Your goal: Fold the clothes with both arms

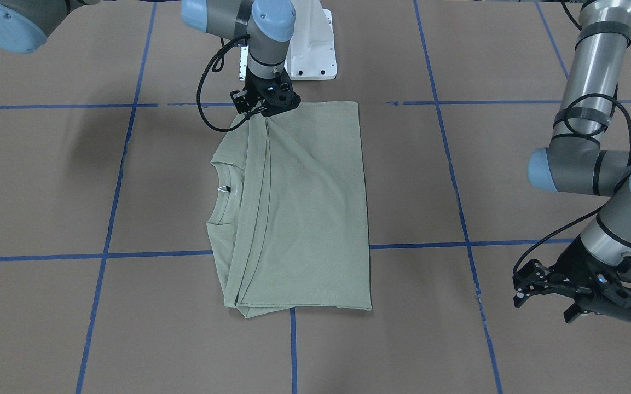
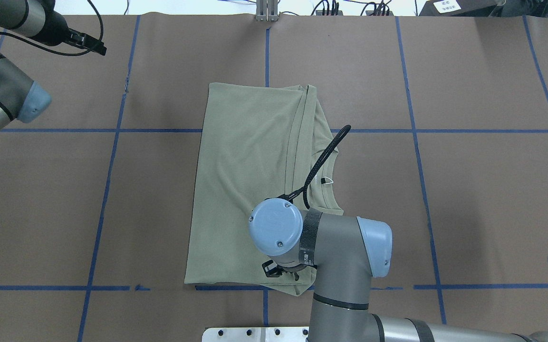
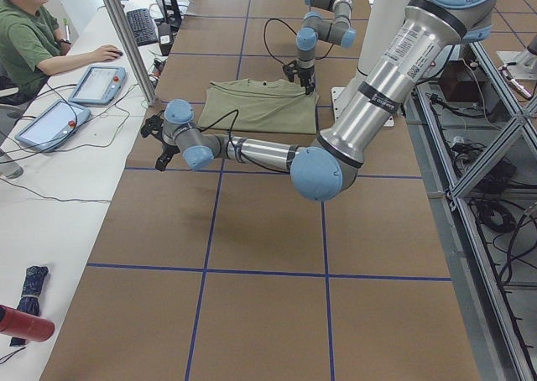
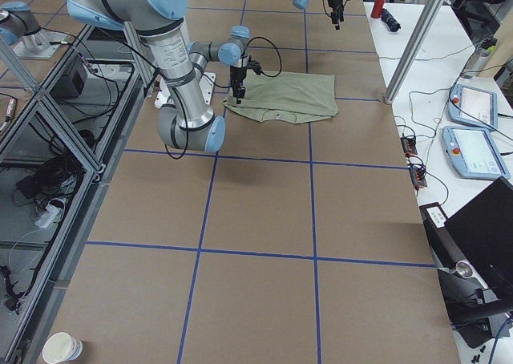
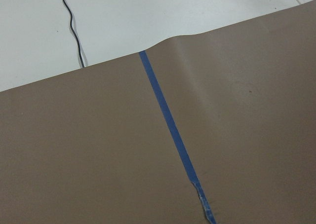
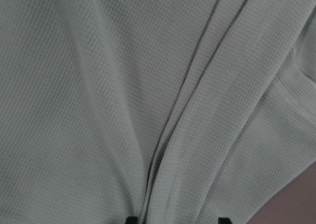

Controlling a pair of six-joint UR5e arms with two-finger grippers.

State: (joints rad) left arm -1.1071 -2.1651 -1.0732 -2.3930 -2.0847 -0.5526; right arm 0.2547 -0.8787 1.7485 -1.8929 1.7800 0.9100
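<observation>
Shirt [image 1: 304, 208] lies folded mid-frame, right gripper [image 1: 267, 102] closing on its top edge, left gripper [image 1: 578, 293] empty, jaws apart; release gently, flat.

Brown worktop [image 2: 468, 199] gridded with blue tape lines [image 2: 112, 190]. A white side desk [image 3: 50, 196] along its far edge carries tablets [image 3: 96, 83], cables and a seated person [image 3: 33, 37].

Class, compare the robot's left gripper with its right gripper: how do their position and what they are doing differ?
The right gripper is down on the green shirt, at its edge nearest the robot; the left gripper hangs over bare brown table, well away from the shirt. The right gripper is closing on gathered fabric; the left gripper is open and empty. Both are black two-finger grippers.
</observation>
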